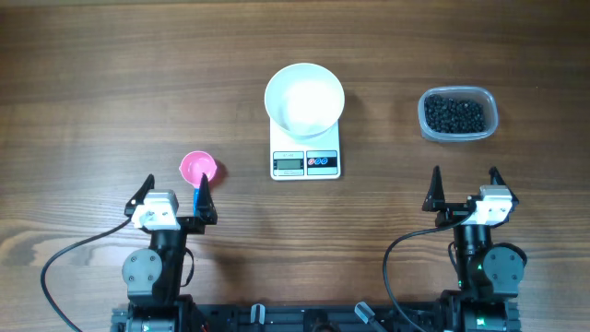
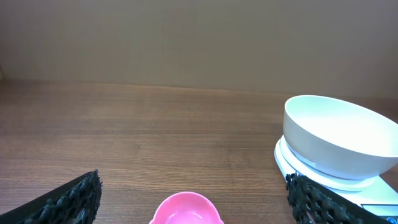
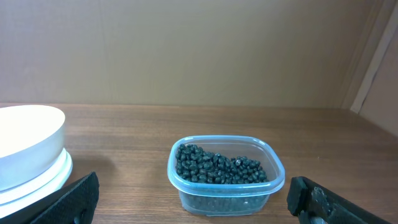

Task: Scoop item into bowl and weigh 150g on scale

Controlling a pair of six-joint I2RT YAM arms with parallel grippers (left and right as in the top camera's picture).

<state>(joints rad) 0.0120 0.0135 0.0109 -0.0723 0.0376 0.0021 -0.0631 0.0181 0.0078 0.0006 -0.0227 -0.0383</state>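
One bowl on one scale; beans uncountable; left tool, right tool wide.

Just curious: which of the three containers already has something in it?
The clear plastic tub, holding black beans; the white bowl and pink scoop are empty.

Left arm and right arm: grey round joints, white wrist blocks, pointy black fingers (knobbly pads up close), black cable curling off each at 9 o'clock.
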